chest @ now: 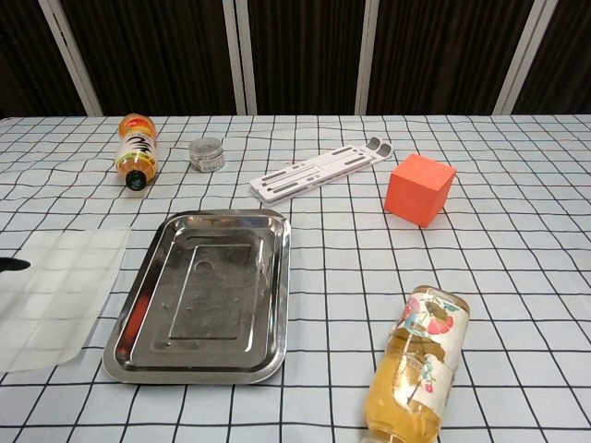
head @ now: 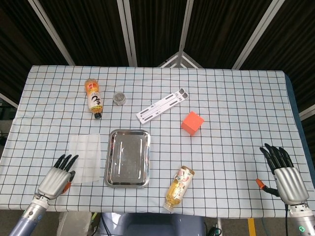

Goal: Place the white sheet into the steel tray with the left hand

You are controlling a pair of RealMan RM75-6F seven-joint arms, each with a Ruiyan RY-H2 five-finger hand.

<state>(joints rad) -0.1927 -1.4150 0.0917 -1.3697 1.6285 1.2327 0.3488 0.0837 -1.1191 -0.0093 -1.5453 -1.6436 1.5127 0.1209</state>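
The translucent white sheet (head: 84, 158) lies flat on the checked cloth just left of the steel tray (head: 109, 158), which holds nothing. In the chest view the sheet (chest: 57, 295) is at the left edge, beside the tray (chest: 280, 277). My left hand (head: 58, 177) is at the sheet's near-left corner, fingers stretched out and apart, their tips at the sheet's edge. A dark fingertip (chest: 13, 265) shows over the sheet in the chest view. My right hand (head: 284, 169) hovers at the near right, fingers spread, holding nothing.
A black-capped bottle (head: 93, 96) and a small jar (head: 119, 98) lie at the back left. A white slotted stand (head: 161, 105) and an orange cube (head: 192, 123) sit behind the tray. A juice bottle (head: 178, 187) lies near the front edge.
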